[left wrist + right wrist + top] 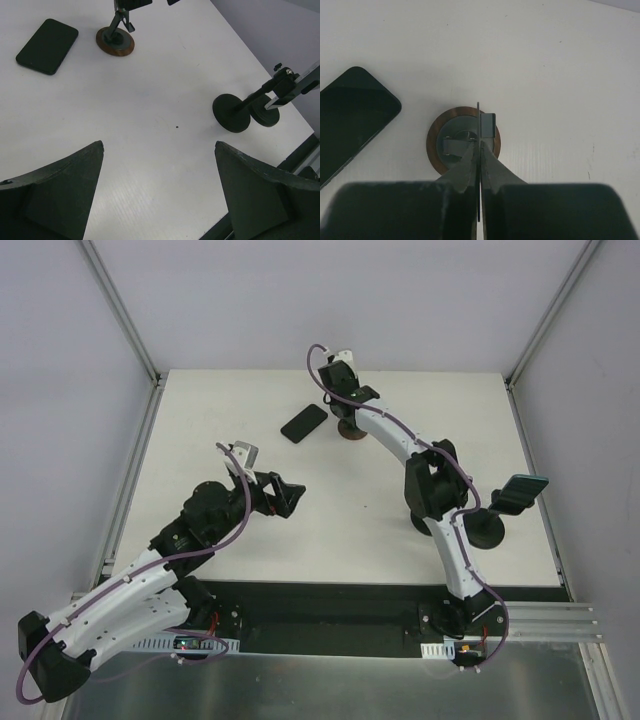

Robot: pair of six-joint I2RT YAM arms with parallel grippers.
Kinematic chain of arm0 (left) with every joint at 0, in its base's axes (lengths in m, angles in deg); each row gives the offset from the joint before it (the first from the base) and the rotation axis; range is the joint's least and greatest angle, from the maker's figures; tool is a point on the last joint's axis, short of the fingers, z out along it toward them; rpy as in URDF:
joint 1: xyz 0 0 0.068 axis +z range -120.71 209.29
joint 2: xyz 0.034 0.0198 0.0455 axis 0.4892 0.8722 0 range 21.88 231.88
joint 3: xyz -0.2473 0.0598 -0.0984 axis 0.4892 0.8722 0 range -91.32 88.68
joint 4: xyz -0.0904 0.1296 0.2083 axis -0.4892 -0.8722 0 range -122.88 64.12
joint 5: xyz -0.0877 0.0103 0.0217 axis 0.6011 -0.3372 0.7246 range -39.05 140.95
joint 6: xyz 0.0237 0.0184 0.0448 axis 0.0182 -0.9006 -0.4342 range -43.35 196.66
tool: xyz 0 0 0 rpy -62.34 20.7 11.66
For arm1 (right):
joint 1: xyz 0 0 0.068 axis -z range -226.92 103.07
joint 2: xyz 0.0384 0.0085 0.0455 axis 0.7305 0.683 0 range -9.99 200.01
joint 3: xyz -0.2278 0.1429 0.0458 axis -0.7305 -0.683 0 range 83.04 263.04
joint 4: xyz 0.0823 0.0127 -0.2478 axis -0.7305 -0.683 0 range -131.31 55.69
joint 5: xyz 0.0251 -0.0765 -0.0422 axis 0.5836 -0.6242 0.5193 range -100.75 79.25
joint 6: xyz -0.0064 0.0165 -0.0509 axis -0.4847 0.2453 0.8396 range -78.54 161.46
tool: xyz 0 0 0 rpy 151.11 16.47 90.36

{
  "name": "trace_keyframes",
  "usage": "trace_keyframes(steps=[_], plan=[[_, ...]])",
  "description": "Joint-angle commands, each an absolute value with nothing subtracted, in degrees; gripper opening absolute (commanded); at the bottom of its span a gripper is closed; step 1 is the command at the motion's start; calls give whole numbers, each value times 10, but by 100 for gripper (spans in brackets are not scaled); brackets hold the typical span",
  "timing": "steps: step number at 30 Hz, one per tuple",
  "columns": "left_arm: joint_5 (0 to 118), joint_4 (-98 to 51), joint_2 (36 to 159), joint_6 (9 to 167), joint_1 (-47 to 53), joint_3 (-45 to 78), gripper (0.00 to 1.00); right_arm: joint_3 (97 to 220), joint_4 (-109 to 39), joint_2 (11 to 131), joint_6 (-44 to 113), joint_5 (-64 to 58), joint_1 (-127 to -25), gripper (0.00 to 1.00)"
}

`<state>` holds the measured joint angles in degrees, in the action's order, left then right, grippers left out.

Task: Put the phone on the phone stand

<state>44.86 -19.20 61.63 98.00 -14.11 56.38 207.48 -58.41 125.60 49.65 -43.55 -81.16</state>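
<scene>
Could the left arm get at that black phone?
Probably yes: the left fingers stand open, and only bare table lies between them and the phone; the right fingers grip the stand beside it.

Black slab phone [350, 120]: face was smooth and glossy. Round-based phone stand [452, 142]: base rim looked like brown wood, upright plate like dull grey metal. White table [560, 75]: was matt and faintly ribbed.

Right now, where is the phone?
In the top view, the phone lies flat on the far part of the table, just left of the brown-based phone stand. It is not on the stand yet.
</scene>
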Motion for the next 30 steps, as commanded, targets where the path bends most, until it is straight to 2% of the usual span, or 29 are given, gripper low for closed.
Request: trace_keyframes(steps=[1, 3, 9, 11, 15, 18, 24, 27, 30], plan=[[478, -193, 620, 962, -140, 528, 91, 2079, -624, 1178, 464, -555, -853, 1], [492, -204, 619, 976, -140, 527, 91, 2040, -649, 1142, 398, -574, -871, 1], [521, -217, 577, 1047, -140, 553, 90, 1745, -650, 950, 207, -543, -914, 1], [527, -218, 555, 1072, -140, 569, 90, 1663, -649, 899, 152, -572, -953, 1], [544, -226, 536, 1091, -140, 580, 90, 1607, -697, 849, 58, -661, -1028, 1], [549, -282, 542, 1078, -140, 557, 91, 1570, -733, 833, 11, -674, -1065, 2], [520, -327, 525, 1091, -140, 538, 91, 1555, -761, 848, -26, -683, -1108, 18], [512, -328, 507, 1103, -140, 546, 92, 1565, -762, 850, -7, -686, -1113, 39], [496, -336, 500, 1101, -140, 542, 95, 1560, -696, 820, 80, -670, -1113, 71]])
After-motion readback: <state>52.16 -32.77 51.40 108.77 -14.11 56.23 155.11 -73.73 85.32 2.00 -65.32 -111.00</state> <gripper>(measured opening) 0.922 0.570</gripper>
